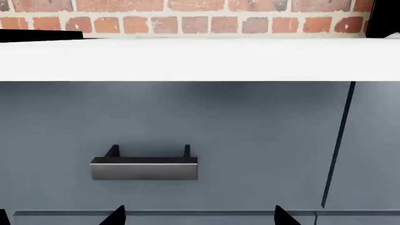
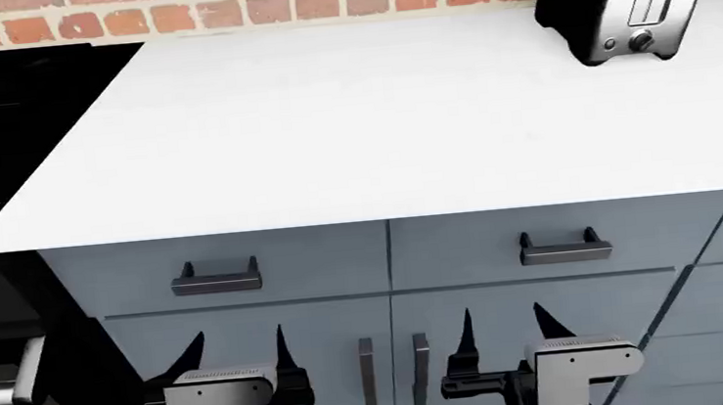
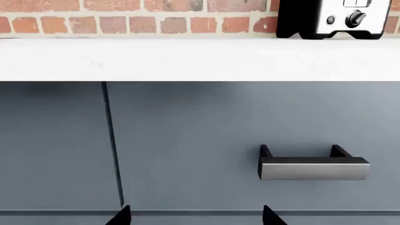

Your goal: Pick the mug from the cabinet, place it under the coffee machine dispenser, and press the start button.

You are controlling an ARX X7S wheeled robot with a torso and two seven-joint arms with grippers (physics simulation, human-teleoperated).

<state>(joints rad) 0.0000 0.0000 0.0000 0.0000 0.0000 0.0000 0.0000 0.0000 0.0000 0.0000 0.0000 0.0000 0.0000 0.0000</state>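
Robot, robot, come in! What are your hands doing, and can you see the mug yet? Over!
Both hands, left hand and right hand, open, empty, low before closed cabinet doors. Mug not in view. Only toaster on counter.

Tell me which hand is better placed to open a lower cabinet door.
Probably the right hand: open, it sits nearer the right door handle than the left hand does to the left door handle. The difference is small.

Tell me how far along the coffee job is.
Nothing looks done: no mug or coffee machine is in view, only a toaster on the counter. The left claw and right claw hang open and empty before closed cabinet doors. Everything remains.
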